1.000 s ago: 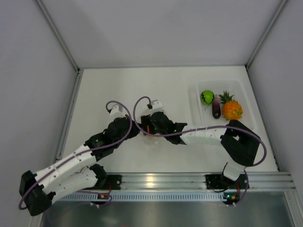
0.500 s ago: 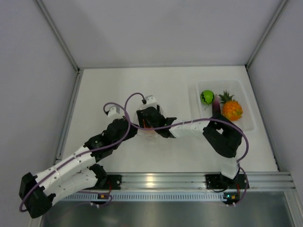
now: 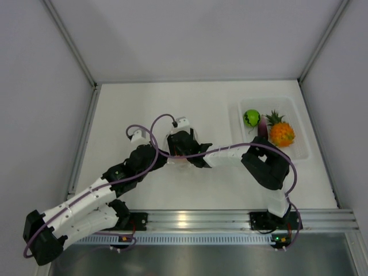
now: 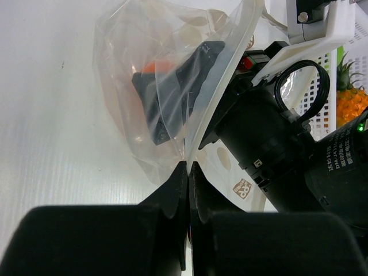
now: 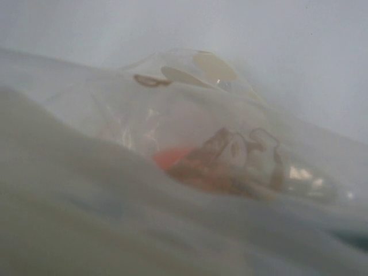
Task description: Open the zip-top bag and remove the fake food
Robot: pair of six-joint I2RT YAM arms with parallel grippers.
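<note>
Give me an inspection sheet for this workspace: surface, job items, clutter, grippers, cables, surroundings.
Surface: white tabletop, with an aluminium rail along the near edge.
Job's things: clear crinkly zip-top bag with white dots at mid-table, mouth open, small orange toy inside. The green ball, purple eggplant and orange pineapple lie in the white rectangular basket at the right.
Clutter: nothing seen.
Grippers: left gripper shut on the bag's edge. The right gripper reaches inside the bag; its jaws are part open.
Cables: purple cables loop along both arms.
Surroundings: plain grey walls on three sides.
</note>
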